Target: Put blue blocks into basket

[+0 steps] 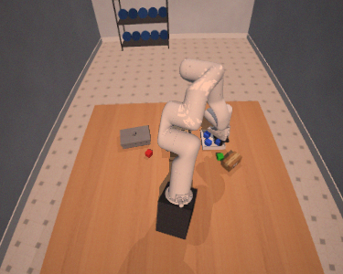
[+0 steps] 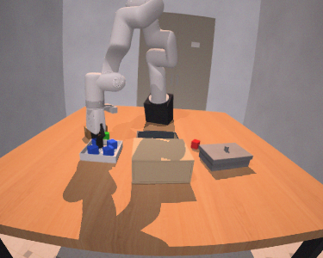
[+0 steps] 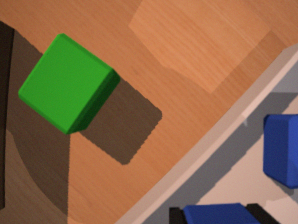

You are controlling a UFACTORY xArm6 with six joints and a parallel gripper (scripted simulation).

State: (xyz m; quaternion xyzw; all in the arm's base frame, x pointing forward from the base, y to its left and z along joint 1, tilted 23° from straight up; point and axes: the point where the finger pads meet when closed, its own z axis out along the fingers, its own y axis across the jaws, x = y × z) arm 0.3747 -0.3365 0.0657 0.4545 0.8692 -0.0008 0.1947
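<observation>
My gripper [image 1: 222, 140] [image 2: 99, 142] [image 3: 219, 215] is shut on a blue block [image 3: 215, 214], low inside the white basket [image 1: 213, 148] [image 2: 100, 157] [image 3: 175, 172]. Several other blue blocks lie in the basket, one [image 1: 209, 142] [image 2: 93, 150] near a corner, one [image 2: 108, 150] beside it and one [image 2: 112, 143] further back. The light wooden cabinet [image 2: 162, 171] has its drawer [image 2: 157, 135] open toward the arm's base; the drawer's inside is mostly hidden. The grey metal box [image 1: 138, 144] [image 2: 230, 163] has its lid [image 2: 217, 151] on top; whether it is fully down is hard to tell.
A green block [image 1: 219, 156] [image 2: 106, 136] [image 3: 62, 82] lies outside the basket, beside a brown wooden box [image 1: 231, 161] [image 2: 89, 132]. A red block [image 1: 149, 153] [image 2: 195, 144] lies near the metal box. The arm covers much of the cabinet in the top view.
</observation>
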